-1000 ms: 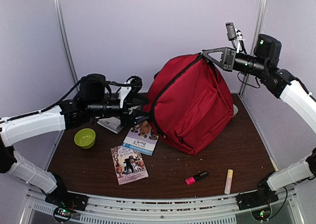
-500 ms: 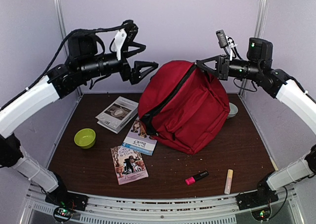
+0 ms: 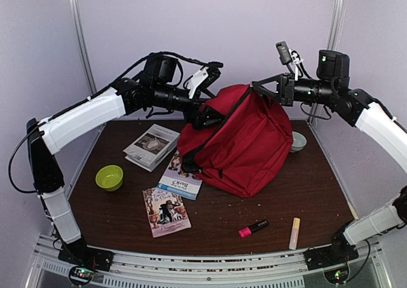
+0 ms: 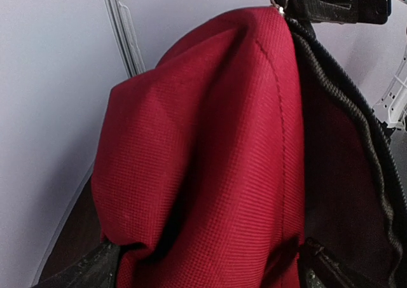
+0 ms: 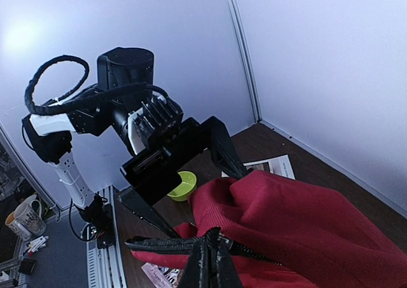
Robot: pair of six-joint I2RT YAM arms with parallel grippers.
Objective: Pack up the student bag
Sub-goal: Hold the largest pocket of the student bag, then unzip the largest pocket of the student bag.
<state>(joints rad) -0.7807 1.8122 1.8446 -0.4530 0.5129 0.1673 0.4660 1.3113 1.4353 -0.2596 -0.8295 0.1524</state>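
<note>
Pale lilac-grey wall panels [image 3: 191, 21], closing in the back and both sides, showing plain and matt. Silver left post [image 3: 81, 40] and silver right post [image 3: 337, 14], standing at the rear corners, leaning slightly in the top view. Dark brown wooden table [image 3: 305, 186], spreading between the walls, carrying pale specks near the front. Ribbed aluminium rail [image 3: 203, 262], running along the near edge. Soft light patch [image 5: 22, 34], glowing on the wall in the right wrist view. White mug [image 5: 19, 221], sitting beyond the rail there.

Place: a robot test cell in a lab
Walls: plain pale panels [image 3: 210, 27] joined by metal posts [image 3: 82, 40]
Mounting: arm bases [image 3: 79, 256] bolted on a metal rail [image 3: 203, 269] edging a brown table [image 3: 305, 199]
</note>
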